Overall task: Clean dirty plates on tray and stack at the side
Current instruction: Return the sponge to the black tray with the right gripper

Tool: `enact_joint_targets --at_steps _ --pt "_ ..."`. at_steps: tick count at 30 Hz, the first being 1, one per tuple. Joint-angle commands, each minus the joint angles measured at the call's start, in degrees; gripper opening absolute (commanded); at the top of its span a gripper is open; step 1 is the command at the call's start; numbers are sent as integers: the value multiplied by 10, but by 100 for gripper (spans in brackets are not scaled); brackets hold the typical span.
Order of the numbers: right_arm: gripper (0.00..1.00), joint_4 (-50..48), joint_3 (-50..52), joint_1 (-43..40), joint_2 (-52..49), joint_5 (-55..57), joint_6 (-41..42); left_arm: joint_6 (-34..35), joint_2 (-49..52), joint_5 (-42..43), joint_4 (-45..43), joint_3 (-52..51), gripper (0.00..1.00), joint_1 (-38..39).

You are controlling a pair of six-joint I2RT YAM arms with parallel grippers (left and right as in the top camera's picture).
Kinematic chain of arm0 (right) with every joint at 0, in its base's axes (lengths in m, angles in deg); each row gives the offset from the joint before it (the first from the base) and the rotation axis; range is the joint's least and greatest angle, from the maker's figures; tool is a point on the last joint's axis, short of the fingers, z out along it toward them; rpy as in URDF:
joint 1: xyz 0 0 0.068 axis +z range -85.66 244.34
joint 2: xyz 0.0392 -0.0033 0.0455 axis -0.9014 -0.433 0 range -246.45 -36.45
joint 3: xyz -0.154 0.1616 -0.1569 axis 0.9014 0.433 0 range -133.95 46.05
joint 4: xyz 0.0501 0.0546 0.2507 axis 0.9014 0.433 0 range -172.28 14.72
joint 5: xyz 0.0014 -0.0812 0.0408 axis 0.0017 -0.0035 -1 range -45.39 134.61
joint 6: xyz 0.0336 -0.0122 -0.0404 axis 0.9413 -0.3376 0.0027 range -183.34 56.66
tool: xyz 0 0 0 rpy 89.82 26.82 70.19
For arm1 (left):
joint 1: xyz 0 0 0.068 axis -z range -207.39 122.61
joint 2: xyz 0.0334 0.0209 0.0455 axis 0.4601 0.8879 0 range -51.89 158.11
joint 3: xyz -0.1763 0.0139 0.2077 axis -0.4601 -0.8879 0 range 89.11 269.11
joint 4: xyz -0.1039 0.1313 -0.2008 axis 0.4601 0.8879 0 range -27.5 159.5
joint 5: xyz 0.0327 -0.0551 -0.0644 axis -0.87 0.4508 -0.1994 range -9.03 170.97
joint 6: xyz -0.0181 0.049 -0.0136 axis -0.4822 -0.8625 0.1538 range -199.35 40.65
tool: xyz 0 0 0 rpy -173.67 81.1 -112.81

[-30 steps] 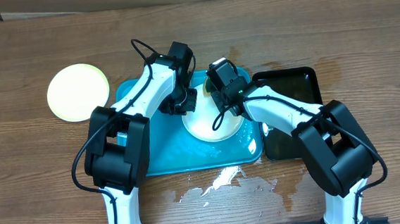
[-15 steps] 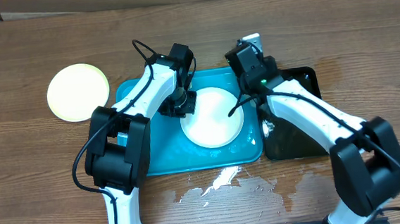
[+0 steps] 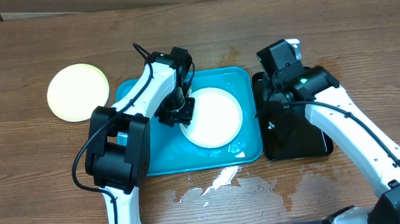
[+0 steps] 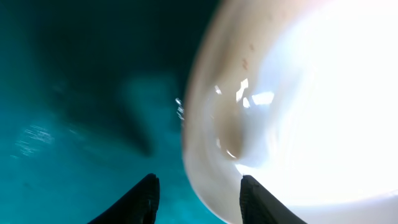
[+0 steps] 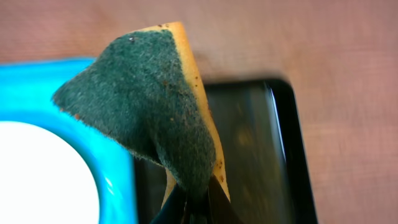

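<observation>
**A:** Overhead view first. What sits farthest left?

**B:** A pale yellow-green plate, flat and face up on the wooden table. It lies just beside the far left corner of the tray, with a strip of wood showing between them. Plenty of table lies to its left and in front of it.

**A:** And which way does the tray run?

**B:** Its long axis goes left to right, rim up all round. The left arm reaches across its left half, and the left gripper is down at the left edge of the white plate.

**A:** Spread or pinching?

**B:** Spread. In the left wrist view one finger is over the blue floor and the other over the plate, with the rim between them and a gap beside it. Small brown specks dot that rim.

**A:** Where does the white plate lie?

**B:** It lies flat and face up in the tray's right half. It is near the right rim, and a band of wet floor shows in front of it. A puddle lies on the table just in front of the tray.

**A:** And further right?

**B:** A black tray sits just beside the blue one, its long axis running front to back. The right gripper is pressed together on a sponge. The green scrub face is towards the camera, and the sponge hangs over the line where the two trays meet.
</observation>
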Motion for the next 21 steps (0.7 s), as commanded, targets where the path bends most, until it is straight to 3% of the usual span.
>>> enact_joint_targets --at_steps 1,8,12,15,21 --pt "4 30 -3 -15 4 -17 56 24 9 40 8 1 43 1" --pt "4 84 2 -37 4 -38 69 41 9 39 -34 -37 38 1" --pt "4 81 22 -59 4 -59 75 54 9 43 -64 -63 13 3" --pt "4 68 47 -81 4 -84 75 52 8 34 -62 -64 4 4" --pt "4 33 82 -102 4 -92 75 49 8 -67 14 -4 4 3"
